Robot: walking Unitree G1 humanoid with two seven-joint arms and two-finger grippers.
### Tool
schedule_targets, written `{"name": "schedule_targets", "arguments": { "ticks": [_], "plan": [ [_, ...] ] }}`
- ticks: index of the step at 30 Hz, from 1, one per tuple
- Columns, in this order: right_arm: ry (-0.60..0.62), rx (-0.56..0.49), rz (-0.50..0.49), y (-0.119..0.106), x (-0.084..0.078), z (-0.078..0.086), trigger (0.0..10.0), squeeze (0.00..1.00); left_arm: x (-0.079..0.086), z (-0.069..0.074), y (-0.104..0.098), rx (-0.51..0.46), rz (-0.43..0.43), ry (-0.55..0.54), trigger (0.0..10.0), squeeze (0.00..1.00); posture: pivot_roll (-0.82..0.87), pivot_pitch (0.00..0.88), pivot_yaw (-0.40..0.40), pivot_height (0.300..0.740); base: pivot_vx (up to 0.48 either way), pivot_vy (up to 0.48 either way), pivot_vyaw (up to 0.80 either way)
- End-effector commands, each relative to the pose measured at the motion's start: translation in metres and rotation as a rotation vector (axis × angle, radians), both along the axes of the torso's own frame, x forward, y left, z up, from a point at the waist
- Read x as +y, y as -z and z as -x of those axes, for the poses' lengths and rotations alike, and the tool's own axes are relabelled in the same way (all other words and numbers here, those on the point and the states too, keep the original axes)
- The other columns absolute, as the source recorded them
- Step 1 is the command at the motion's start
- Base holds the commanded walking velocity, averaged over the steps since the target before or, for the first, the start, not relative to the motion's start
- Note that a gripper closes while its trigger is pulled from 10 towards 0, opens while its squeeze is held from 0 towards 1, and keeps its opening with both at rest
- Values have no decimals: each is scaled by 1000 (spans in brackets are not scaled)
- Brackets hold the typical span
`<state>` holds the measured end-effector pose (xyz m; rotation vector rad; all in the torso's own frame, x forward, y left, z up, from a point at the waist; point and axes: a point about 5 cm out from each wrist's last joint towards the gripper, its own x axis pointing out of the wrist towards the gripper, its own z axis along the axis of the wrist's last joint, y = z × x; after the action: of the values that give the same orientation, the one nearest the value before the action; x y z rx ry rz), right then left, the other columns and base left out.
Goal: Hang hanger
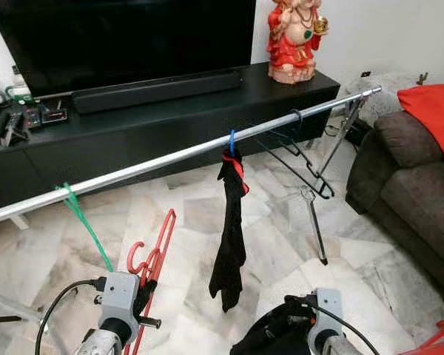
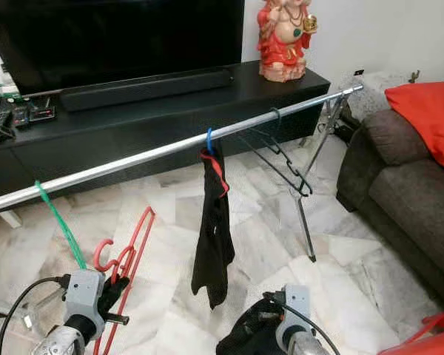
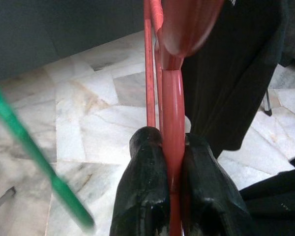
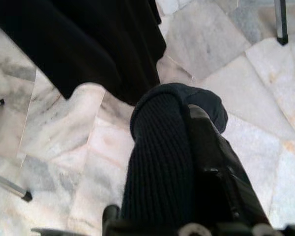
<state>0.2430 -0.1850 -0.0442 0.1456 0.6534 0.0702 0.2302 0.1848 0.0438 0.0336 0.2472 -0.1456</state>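
The red hanger (image 1: 157, 251) is thin moulded plastic: light, stiff enough to keep its shape, but smooth, so it can pivot or slip in a narrow grip. It looks springy rather than brittle. The best hold is probably on the flat neck just below the hook, where the strip is widest.

That is about where the left pincer (image 3: 173, 196) has it. In the left wrist view the two black fingers (image 3: 145, 196) are pressed together on the flat red strip, one on each side, with the hook curving away beyond the tips. From the head views the hanger stands nearly upright above the left pincer, its hook (image 1: 136, 255) low, well below the rail (image 1: 170, 159) and between the green hanger (image 1: 85, 222) and the black garment (image 1: 229, 244) hanging from a blue hook (image 1: 231, 140). The hook's mouth has yet to reach the rail, so I judge the lift and the hooking over are still ahead; the free stretch of rail between green hanger and garment seems the natural spot.

The right pincer (image 4: 187, 147) sits low on the right, wrapped in dark knitted cloth (image 4: 160, 157); I cannot tell how its fingers stand. A black hanger (image 1: 296, 159) hangs farther along the rail.
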Motion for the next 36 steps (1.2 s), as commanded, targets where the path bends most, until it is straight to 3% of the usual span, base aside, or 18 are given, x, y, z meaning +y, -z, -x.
{"name": "schedule_targets", "arguments": {
  "ticks": [1, 8, 36],
  "plan": [
    [12, 0, 1, 1, -6, 3, 10000, 0, 1, 0, -2, -7, 6, -5, 10000, 0, 27, 31, 24, 740, -300, 0, 0],
    [11, 5, 4, 3, -15, 9, 10000, 0, 2, -1, -2, -9, 7, -12, 10000, 0, 30, 27, 17, 740, -298, 0, 0],
    [1, -58, 5, -6, -8, -3, 10000, 0, 1, -2, -2, -11, 7, -16, 10000, 0, 31, 28, 11, 740, -299, 0, 0]
  ]
}}
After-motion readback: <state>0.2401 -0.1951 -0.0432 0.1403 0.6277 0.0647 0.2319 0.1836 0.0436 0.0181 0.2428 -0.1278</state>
